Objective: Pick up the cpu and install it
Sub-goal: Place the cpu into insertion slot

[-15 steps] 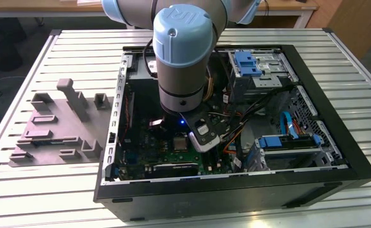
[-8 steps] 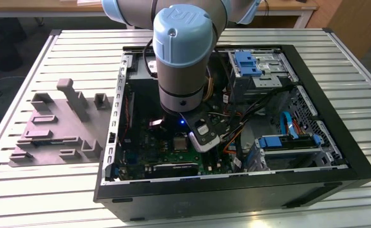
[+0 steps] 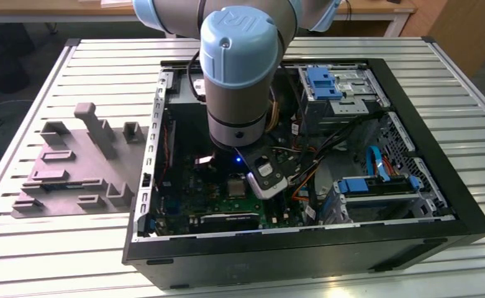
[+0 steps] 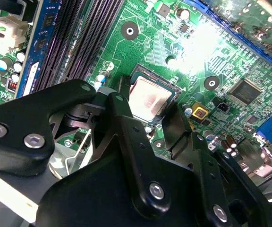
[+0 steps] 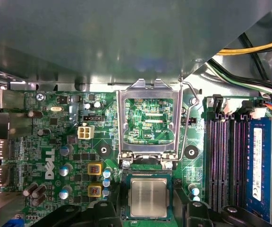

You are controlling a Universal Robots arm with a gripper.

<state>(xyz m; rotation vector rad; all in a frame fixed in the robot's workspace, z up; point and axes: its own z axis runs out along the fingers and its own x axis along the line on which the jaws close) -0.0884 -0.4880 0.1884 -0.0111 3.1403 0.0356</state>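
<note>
I see the gripper [image 5: 147, 202] fingers [image 5: 185, 210] parted, straddling the cpu [image 5: 148, 191] seated in its socket (retention frame [image 5: 149, 87] raised). Contact on both sides, cpu gripped.

White logo lettering [image 5: 49, 163] — printed on the green motherboard [image 5: 55, 124].

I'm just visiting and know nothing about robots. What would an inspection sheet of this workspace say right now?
surface: slatted metal table, bearing an open computer case.
job's things: cpu lies in its socket on the green board; socket frame raised open.
clutter: grey fixture plate on the exterior view's left of the case.
gripper: gripper low over the cpu.
cables: loose wires run inside the case.
surroundings: wooden desk behind the table.
</note>
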